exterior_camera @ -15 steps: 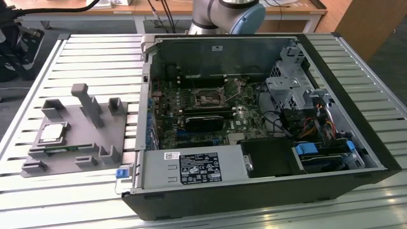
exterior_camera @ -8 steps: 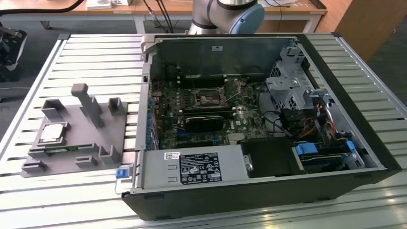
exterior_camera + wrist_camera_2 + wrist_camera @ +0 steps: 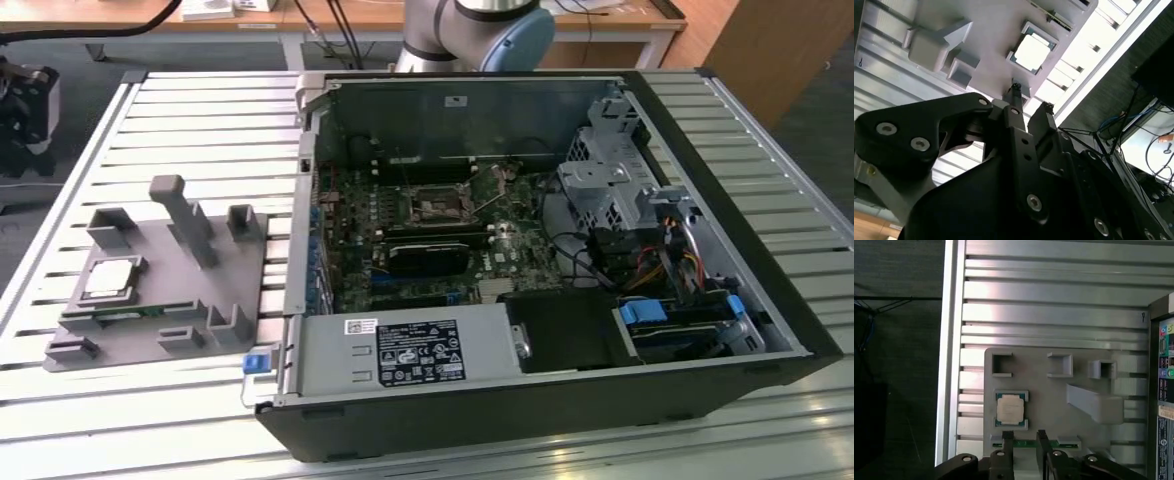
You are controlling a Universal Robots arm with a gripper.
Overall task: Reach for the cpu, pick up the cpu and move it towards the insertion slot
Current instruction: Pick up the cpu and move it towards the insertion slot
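The black two-fingered pincer (image 3: 1025,437) stands partly open in both wrist views (image 3: 1031,97), with a clear gap between its narrow fingertips (image 3: 1007,436), and it grips nothing. In the first wrist view its tips lie over the narrow green circuit strip (image 3: 1024,443), just beside the cpu's pocket; they touch nothing.

The small flat square cpu with a shiny silver metal top (image 3: 1010,408) lies flat in a shallow square recess of the grey plastic fixture plate with upright posts (image 3: 1054,410). Its top glares almost white in the second wrist view (image 3: 1032,51).

In the exterior view the cpu (image 3: 111,279) rests on that plate (image 3: 174,300) on the slatted aluminium surface (image 3: 200,110). It is well apart from the square silvery-framed insertion slot (image 3: 437,206) inside the open black computer case (image 3: 747,180)
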